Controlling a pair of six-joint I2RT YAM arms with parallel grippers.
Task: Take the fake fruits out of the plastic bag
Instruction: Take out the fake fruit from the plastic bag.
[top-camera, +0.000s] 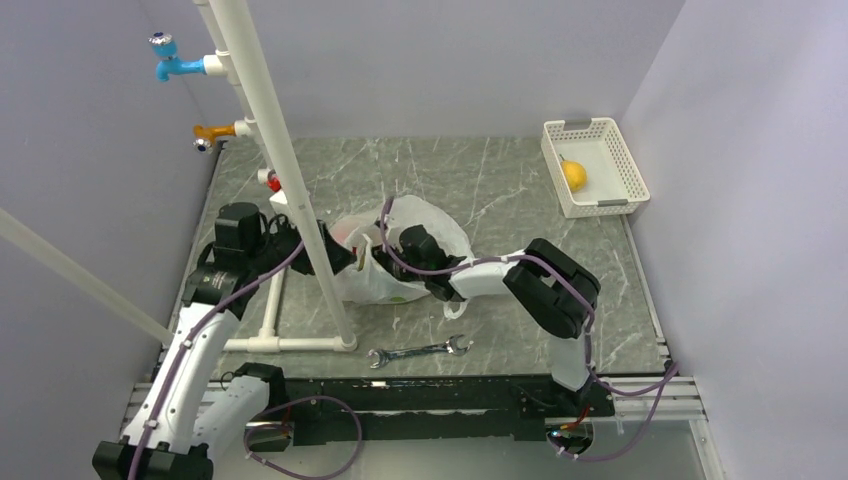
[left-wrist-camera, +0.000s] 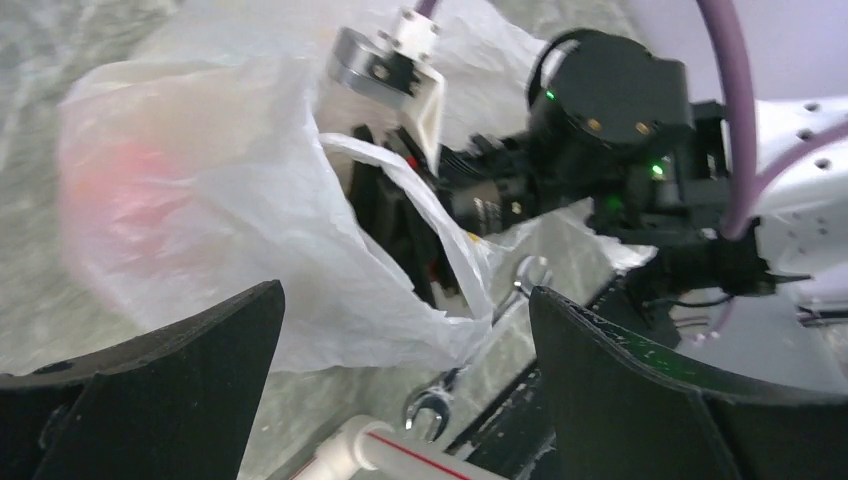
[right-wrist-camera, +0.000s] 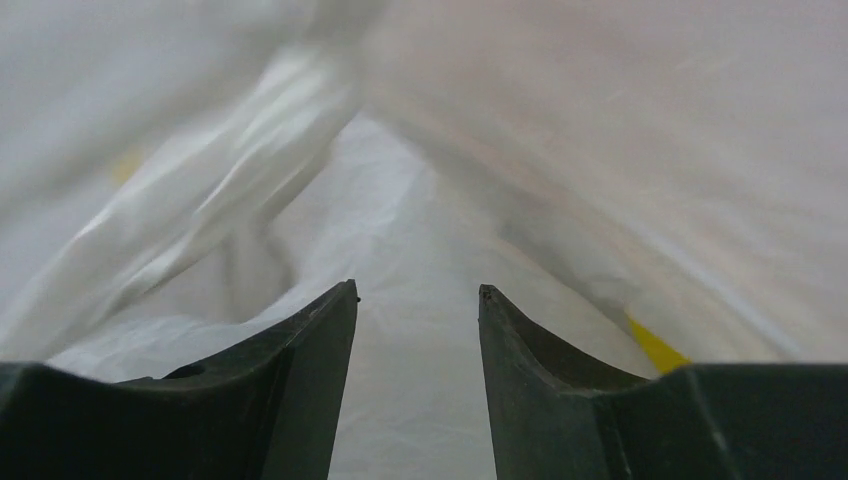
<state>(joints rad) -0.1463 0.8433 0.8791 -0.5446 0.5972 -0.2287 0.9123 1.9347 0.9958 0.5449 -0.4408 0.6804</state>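
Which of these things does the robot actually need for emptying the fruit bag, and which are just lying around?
Job: plastic bag; reddish shape inside it, likely fruit; yellow fruit in white basket; left gripper; right gripper.
Lying about: wrench; white pipe frame; blue tap; orange tap.

The plastic bag (top-camera: 445, 228) is seen as translucent white, with a pinkish-red blur shown through it. The desk (top-camera: 500, 190) is patterned in grey-green marble with pale veins. A yellow fruit (top-camera: 573, 175) is framed by the white lattice basket (top-camera: 597, 208). The left tool (left-wrist-camera: 405, 295) and right tool (right-wrist-camera: 417, 290) are finished in black, and the wrench (top-camera: 420, 352) in silver.
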